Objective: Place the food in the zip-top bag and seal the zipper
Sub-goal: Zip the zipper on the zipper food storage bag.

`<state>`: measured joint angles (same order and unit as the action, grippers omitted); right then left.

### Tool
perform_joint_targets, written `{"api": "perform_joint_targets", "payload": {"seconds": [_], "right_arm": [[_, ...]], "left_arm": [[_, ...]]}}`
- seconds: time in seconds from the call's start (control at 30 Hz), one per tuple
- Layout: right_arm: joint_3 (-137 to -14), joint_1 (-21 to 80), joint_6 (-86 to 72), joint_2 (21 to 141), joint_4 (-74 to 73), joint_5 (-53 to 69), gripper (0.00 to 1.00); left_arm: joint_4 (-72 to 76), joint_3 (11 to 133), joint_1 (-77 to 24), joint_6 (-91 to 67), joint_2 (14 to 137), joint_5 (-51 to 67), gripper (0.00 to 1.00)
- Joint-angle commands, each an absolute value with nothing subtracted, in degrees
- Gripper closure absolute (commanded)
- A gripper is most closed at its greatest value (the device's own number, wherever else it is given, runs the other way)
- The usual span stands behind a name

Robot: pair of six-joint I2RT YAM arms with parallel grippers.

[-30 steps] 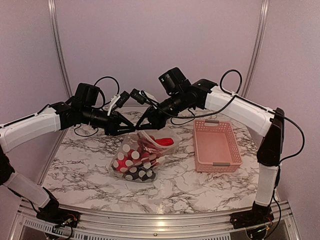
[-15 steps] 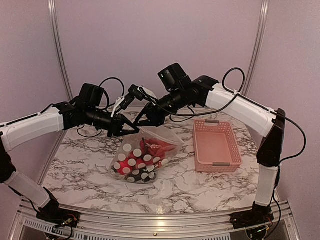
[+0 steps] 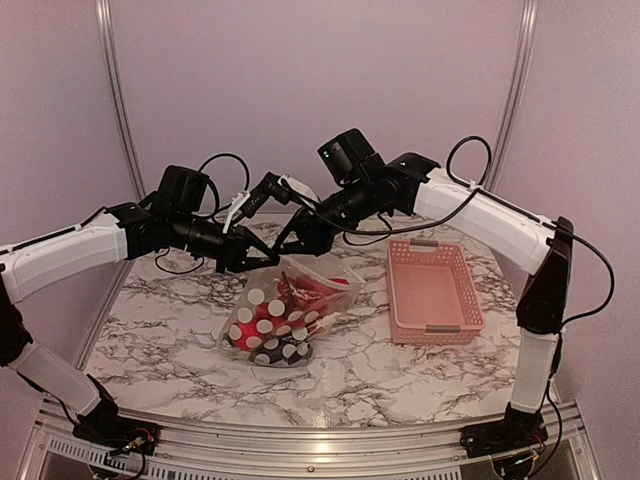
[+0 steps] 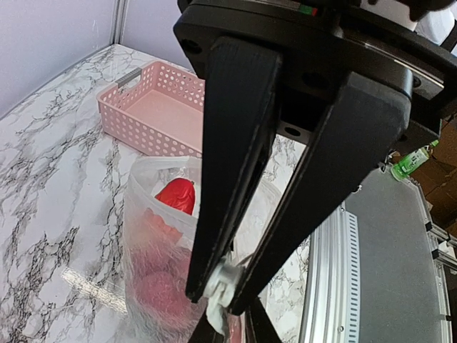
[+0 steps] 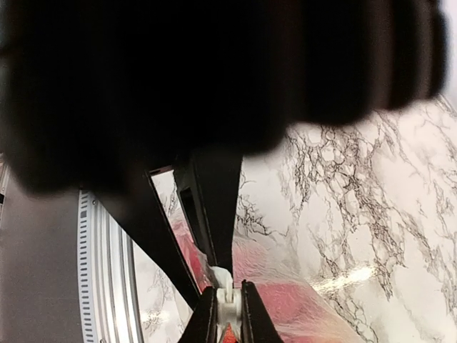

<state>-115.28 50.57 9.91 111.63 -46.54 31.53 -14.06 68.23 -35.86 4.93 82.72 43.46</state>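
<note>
The clear dotted zip-top bag (image 3: 270, 325) stands on the marble table with red and dark food (image 3: 312, 290) inside. My left gripper (image 3: 266, 262) and right gripper (image 3: 284, 252) meet tip to tip at the bag's upper left mouth corner. In the left wrist view my left gripper (image 4: 220, 289) is shut on a white bit of the zipper (image 4: 224, 277), above the bag (image 4: 153, 236) and a red toy (image 4: 176, 196). In the right wrist view my right gripper (image 5: 220, 275) pinches the same zipper end (image 5: 230, 304), with the bag (image 5: 307, 293) below.
A pink slotted basket (image 3: 435, 290) sits to the right of the bag, with nothing in it; it also shows in the left wrist view (image 4: 153, 107). The table's metal front rail (image 4: 325, 286) runs close by. Cables hang behind both wrists.
Both grippers have stayed at about the same height with the bag's mouth corner between them. The bag's top has drawn up and together, and the bag stands more upright.
</note>
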Motion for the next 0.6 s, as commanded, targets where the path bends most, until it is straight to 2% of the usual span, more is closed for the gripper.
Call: {"api": "perform_joint_targets", "payload": {"seconds": [0.0,0.17,0.57], "right_arm": [[-114.88,50.38,10.63,109.73,-48.65,30.81,0.90],[-114.65,50.40,10.62,109.42,-48.60,31.28,0.90],[-107.48,45.35,11.33,105.42,-49.57,29.83,0.91]], "left_arm": [[-12.41,71.85,-35.77,4.04,84.16,44.99,0.90],[-12.25,72.72,-35.77,3.74,84.92,45.11,1.00],[-14.17,69.19,-33.26,5.64,80.08,40.80,1.00]]}}
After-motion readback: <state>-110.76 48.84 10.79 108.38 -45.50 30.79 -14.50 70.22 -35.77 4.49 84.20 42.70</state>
